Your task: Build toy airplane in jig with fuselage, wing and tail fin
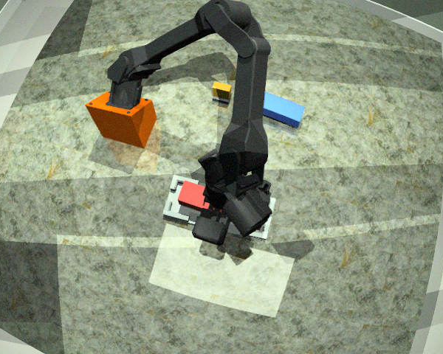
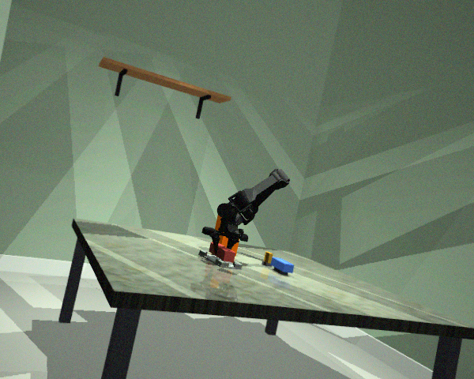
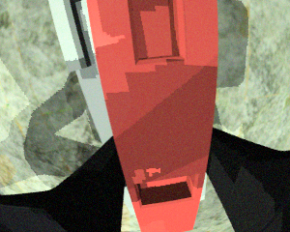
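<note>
The red fuselage (image 1: 192, 193) (image 2: 227, 254) (image 3: 159, 106) lies low along the pale cradle jig (image 1: 176, 216) (image 2: 205, 254) (image 3: 63, 34). Whether it sits fully flat cannot be told. Its two top sockets are empty in the wrist view. My gripper (image 1: 215, 206) (image 2: 223, 246) (image 3: 157, 131) is shut on the fuselage, with one finger against each long side; the arm hides part of it in the top view. The blue wing (image 1: 283, 108) (image 2: 282, 264) lies on the table behind the arm. The small yellow tail fin (image 1: 221, 89) (image 2: 268, 257) stands near the wing.
The orange base block (image 1: 118, 122) carries the arm at the left in the top view. A pale rectangle (image 1: 221, 283) lies on the table in front of the jig. The forearm (image 1: 250, 95) passes between the tail fin and the wing in that view. A wall shelf (image 2: 163, 80) hangs far behind.
</note>
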